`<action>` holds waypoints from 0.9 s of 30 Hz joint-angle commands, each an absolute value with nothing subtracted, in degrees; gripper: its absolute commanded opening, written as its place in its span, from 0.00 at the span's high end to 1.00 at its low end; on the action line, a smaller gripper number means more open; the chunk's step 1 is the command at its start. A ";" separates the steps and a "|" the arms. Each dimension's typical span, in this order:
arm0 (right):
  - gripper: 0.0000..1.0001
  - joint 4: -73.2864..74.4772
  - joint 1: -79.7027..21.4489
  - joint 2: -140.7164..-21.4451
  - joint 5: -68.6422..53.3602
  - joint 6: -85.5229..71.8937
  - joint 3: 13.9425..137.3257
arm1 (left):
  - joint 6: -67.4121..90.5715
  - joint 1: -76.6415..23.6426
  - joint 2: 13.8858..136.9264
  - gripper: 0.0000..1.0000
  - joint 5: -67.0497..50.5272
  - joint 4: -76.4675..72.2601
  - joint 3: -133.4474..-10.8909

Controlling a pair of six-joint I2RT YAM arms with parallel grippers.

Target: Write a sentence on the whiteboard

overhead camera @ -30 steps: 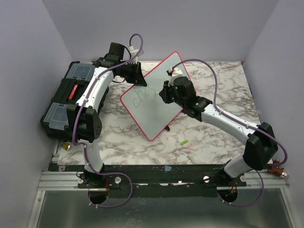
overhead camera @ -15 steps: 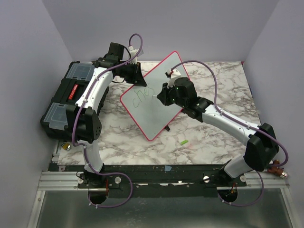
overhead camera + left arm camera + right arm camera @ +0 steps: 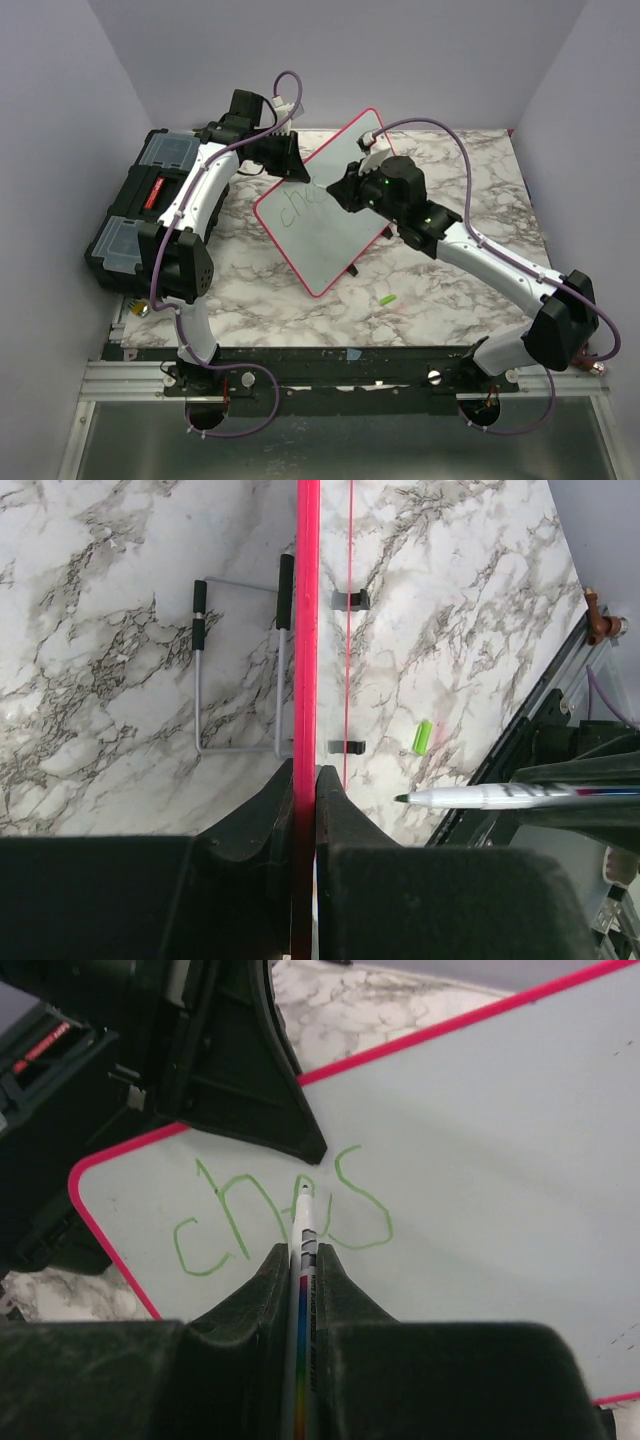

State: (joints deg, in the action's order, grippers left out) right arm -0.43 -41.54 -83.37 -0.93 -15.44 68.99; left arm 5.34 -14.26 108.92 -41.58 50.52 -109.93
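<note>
The whiteboard [image 3: 322,248], white with a red rim, stands tilted on the marble table. My left gripper [image 3: 305,772] is shut on its red top edge [image 3: 307,630]. A white marker [image 3: 305,1222] is clamped in my shut right gripper [image 3: 304,1252], with its green tip just off the board face [image 3: 480,1160]. The sentence [image 3: 215,1230] shows as a few green letters, "ch", partly hidden loops and an "s", near the board's upper left corner. In the top view the right gripper [image 3: 338,190] hangs over those letters [image 3: 297,208], just beside the left gripper [image 3: 298,172].
A black toolbox [image 3: 140,205] lies along the table's left side. A small green marker cap [image 3: 386,299] rests on the marble in front of the board. Behind the board a wire stand [image 3: 240,670] props it. Purple walls close in three sides.
My right wrist has swung up over the board, keeping the marker at the letters. The left arm and the board have not moved.
</note>
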 commanded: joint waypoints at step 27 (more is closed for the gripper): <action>0.99 -0.79 -37.18 -83.35 6.68 -18.21 70.58 | 0.75 -14.15 104.07 1.00 -33.06 46.86 -107.34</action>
